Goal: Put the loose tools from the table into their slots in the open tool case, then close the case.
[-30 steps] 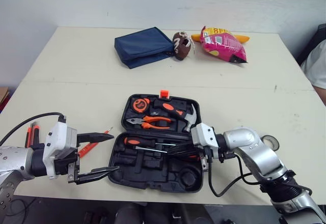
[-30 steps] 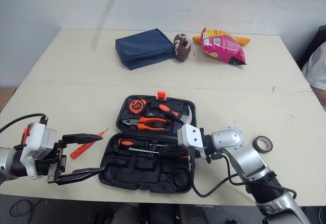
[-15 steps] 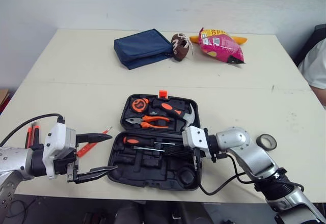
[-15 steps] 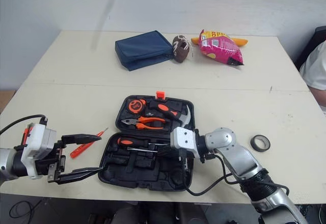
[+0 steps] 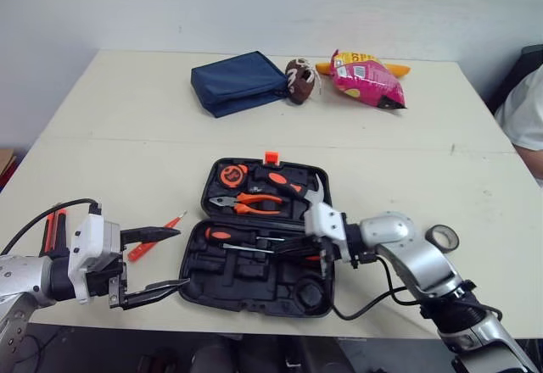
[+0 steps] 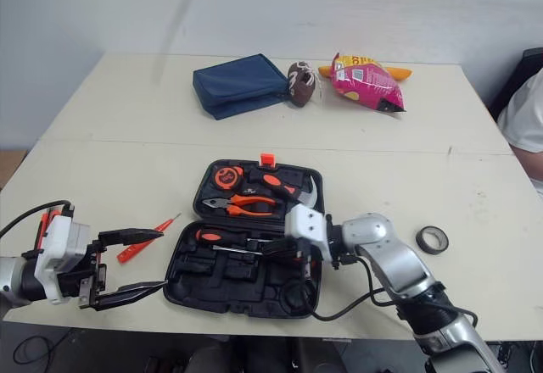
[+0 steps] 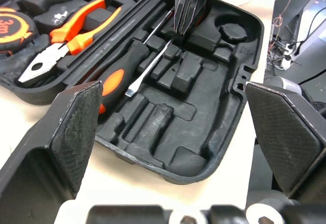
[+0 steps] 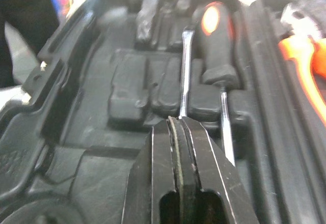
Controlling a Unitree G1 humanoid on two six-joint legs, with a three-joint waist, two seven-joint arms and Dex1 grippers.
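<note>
Your right gripper (image 5: 282, 250) sits in the lower centre of the left eye view, inside the near half of the open tool case (image 5: 254, 284). Its two fingers are pressed together, and the end of a slim chrome shaft (image 8: 184, 76) runs in between their tips. That shaft lies just beside a black and orange screwdriver (image 5: 231, 236), which rests in its slot toward the case's left side.

The far half of the case holds a tape measure (image 5: 231, 174), pliers (image 5: 250, 203) and a hammer (image 5: 293, 188).

Your left gripper (image 5: 182, 258) is at the lower left, fingers spread wide, just off the case's left edge and apart from it. A loose red screwdriver (image 6: 146, 240) lies on the table (image 5: 127, 144) beneath that gripper's upper finger. A roll of tape (image 5: 442, 237) lies at the right, well apart from the case.
</note>
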